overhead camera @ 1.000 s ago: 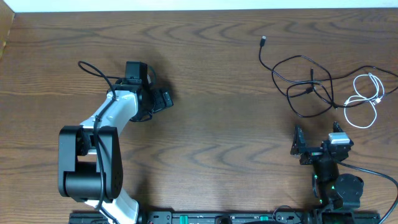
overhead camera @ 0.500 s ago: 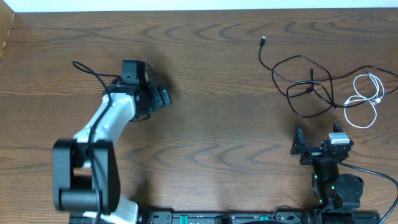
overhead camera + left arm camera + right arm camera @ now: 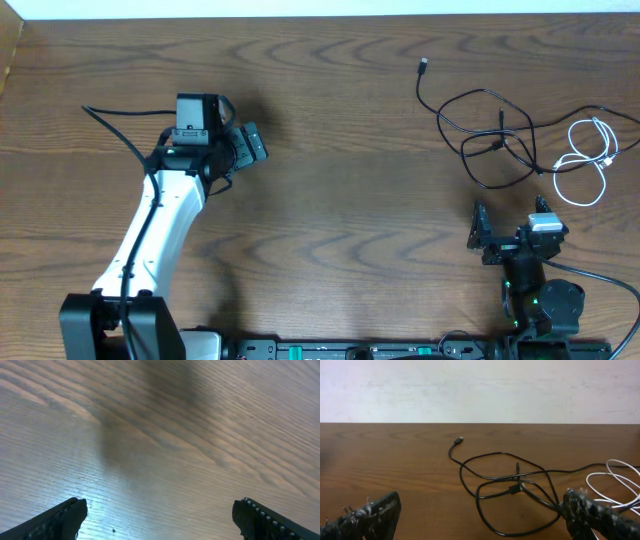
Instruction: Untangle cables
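Approach step, nothing gripped: the tangled black cables [image 3: 495, 140] lie on the bench [image 3: 350, 90], white cable [image 3: 585, 165] crossing their right end, right gripper [image 3: 510, 232] just short of them, left gripper [image 3: 250, 146] well apart leftward, both sets of fingers spread wide and empty; next, probably reach in and pinch one strand.

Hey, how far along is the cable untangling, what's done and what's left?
Done: nothing visible; the black cables lie looped over each other, the white cable coiled at their right edge. In hand: nothing; the left gripper is open over the table, far from them, the right gripper open short of the pile. Left: all the separating.
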Tool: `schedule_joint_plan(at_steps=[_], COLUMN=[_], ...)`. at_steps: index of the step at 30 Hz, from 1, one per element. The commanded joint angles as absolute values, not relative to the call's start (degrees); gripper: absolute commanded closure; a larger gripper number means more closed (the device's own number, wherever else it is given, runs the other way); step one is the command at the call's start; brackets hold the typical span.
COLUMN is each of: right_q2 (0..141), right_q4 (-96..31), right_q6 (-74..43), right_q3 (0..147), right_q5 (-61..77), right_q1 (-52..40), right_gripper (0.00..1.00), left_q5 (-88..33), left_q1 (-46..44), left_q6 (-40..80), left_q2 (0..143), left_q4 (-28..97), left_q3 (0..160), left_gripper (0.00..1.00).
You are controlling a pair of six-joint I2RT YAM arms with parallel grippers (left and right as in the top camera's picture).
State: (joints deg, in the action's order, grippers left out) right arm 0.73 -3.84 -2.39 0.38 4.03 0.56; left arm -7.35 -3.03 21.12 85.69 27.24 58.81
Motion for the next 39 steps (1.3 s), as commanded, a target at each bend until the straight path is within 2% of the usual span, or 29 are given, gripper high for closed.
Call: schedule_joint_plan(at_steps=[1,11,18,25,33,39], right_q2=[0.3,0.3,0.3,0.3,0.3,0.3], right_q4=[-4.1,-4.1,-4.1,-4.1,-4.1,-4.1], right_q6=[-3.1,-3.1,-3.1,-3.1,-3.1,-3.1], right_q3=[0.3,0.3,0.3,0.3,0.3,0.3], right_q5=[3.4,3.4,3.4,3.4,3.4,3.4], right_q1=[0.4,0.4,0.4,0.4,0.4,0.4], right_gripper=[0.01,0.01,0.01,0.01,0.01,0.01], left_q5=[-5.7,-5.7,-4.7,-4.7,-4.7,-4.7], left_q1=[-3.1,-4.1,-4.1,-4.1,-4.1,-4.1], left_q6=[20.8,20.6,20.6,21.1,21.7,21.7], left_q2=[86.9,86.9,86.8,86.8,85.8,85.7], left_q4=[24.4,-1.5,-7.4,-22.3,-30.6,-30.8], left_q3=[55.8,43.1,35.0,22.7,14.8,13.1], left_gripper=[0.02,0.02,0.02,0.02,0.02,0.02])
